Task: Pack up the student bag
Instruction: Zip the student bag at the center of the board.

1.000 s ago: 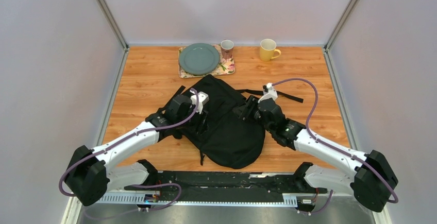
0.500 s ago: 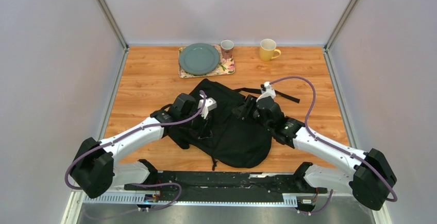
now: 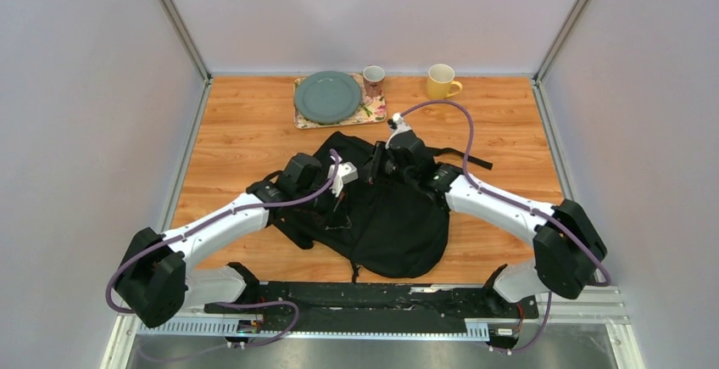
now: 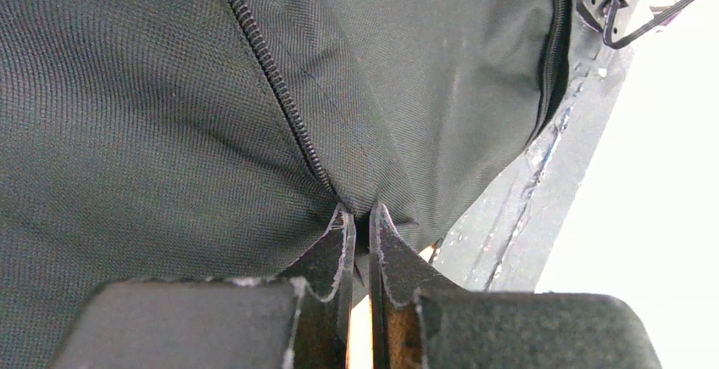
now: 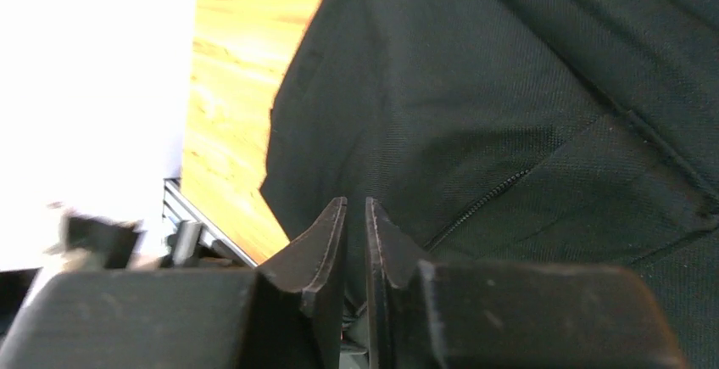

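only in the left wrist view do we see the left gripper pinching the backpack at its zipper; right gripper, nearly closed, has swung inward.

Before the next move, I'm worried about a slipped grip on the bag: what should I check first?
1. Is the left gripper pinching the student bag fabric beside the zipper? ok.
2. Is the right gripper holding fabric? cannot tell; its jaws are nearly together over the bag.
3. Is the zipper open for packing? not ok; the stretch by the left gripper looks closed.
4. Are the plate and yellow mug clear of the bag? ok.
5. Is the strap free of the right arm? cannot tell.
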Action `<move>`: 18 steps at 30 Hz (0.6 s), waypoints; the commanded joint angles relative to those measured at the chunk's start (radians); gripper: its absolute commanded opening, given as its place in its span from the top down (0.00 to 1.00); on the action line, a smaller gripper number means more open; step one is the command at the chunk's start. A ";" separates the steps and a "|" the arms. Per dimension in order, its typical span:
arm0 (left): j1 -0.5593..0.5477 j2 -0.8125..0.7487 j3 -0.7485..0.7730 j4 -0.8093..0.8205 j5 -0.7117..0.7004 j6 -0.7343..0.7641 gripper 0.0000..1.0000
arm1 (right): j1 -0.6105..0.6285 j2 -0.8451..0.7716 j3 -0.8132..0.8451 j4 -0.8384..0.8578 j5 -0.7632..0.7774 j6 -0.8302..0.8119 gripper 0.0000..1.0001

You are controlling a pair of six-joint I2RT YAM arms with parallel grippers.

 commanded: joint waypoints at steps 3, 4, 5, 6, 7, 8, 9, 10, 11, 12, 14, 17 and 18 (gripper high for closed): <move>-0.008 -0.092 -0.027 0.067 0.065 0.019 1.00 | -0.006 0.116 0.102 -0.127 -0.025 -0.032 0.93; -0.006 -0.107 -0.028 0.068 0.060 0.023 1.00 | -0.004 0.139 0.109 -0.171 0.027 -0.038 0.93; -0.006 -0.115 -0.031 0.073 0.057 0.025 1.00 | -0.004 0.151 0.112 -0.190 0.048 -0.039 0.95; -0.006 -0.123 -0.034 0.077 0.048 0.028 1.00 | -0.007 0.171 0.113 -0.197 0.091 -0.050 0.96; -0.006 -0.136 -0.037 0.079 0.046 0.036 1.00 | -0.011 0.178 0.116 -0.216 0.122 -0.067 0.96; -0.005 -0.141 -0.040 0.074 0.046 0.042 1.00 | -0.011 0.184 0.120 -0.223 0.144 -0.076 0.97; -0.006 -0.146 -0.040 0.068 0.045 0.046 1.00 | -0.012 0.191 0.124 -0.226 0.156 -0.087 0.97; -0.005 -0.147 -0.040 0.061 0.046 0.059 1.00 | -0.012 0.190 0.135 -0.245 0.192 -0.102 0.97; -0.006 -0.147 -0.034 0.041 0.048 0.065 1.00 | -0.011 0.187 0.138 -0.248 0.211 -0.110 0.97; -0.005 -0.146 -0.032 0.030 0.034 0.071 1.00 | -0.012 0.184 0.141 -0.260 0.226 -0.118 0.97; -0.005 -0.147 -0.028 0.004 0.019 0.085 1.00 | -0.014 0.176 0.170 -0.300 0.294 -0.133 0.97; -0.006 -0.149 -0.018 -0.024 -0.001 0.099 1.00 | -0.014 0.142 0.182 -0.303 0.300 -0.177 0.94; -0.006 -0.149 -0.015 -0.028 -0.021 0.099 1.00 | -0.014 0.121 0.179 -0.273 0.273 -0.190 0.93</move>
